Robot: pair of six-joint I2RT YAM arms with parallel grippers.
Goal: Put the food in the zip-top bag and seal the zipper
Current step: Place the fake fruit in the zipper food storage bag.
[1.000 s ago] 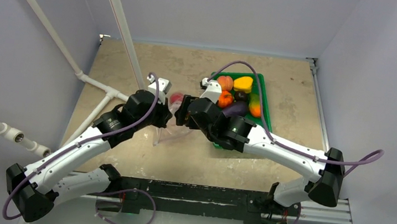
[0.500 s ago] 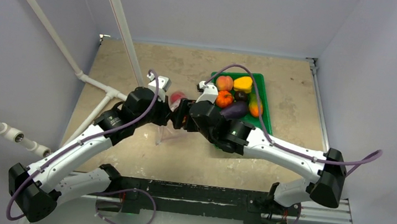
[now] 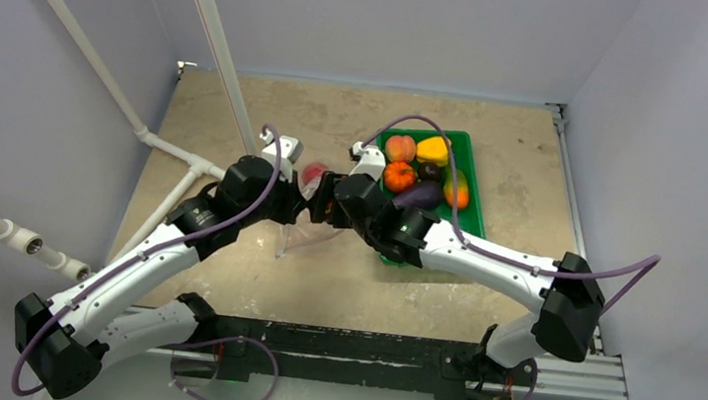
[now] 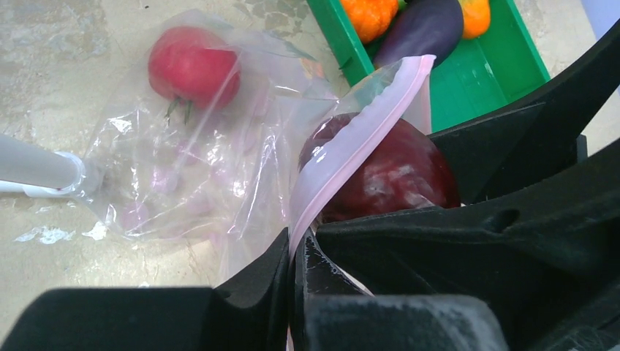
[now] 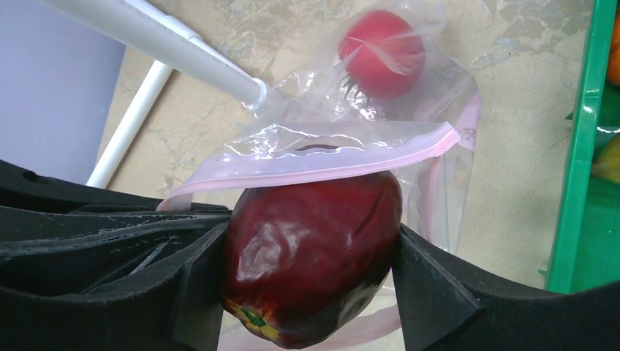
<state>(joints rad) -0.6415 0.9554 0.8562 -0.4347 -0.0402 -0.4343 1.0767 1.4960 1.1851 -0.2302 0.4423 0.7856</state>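
Mid-loading, the left gripper [image 4: 292, 252] pinched the pinkish zipper strip [image 4: 358, 135] of the clear crinkly bag [image 4: 183, 161] left of the green ribbed tray [image 4: 482, 73], while the right gripper [image 5: 307, 252] clamped a dark red toy apple [image 5: 322, 212] at the bag's mouth, which likely needed a push inside before release.

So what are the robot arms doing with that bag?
They're packing toy food. The left gripper pinches the pink zipper edge of the clear zip-top bag, lifting its mouth. The right gripper holds a dark red toy fruit right at that opening. A red tomato already lies inside the bag. More food, like the purple eggplant, waits in the green tray.
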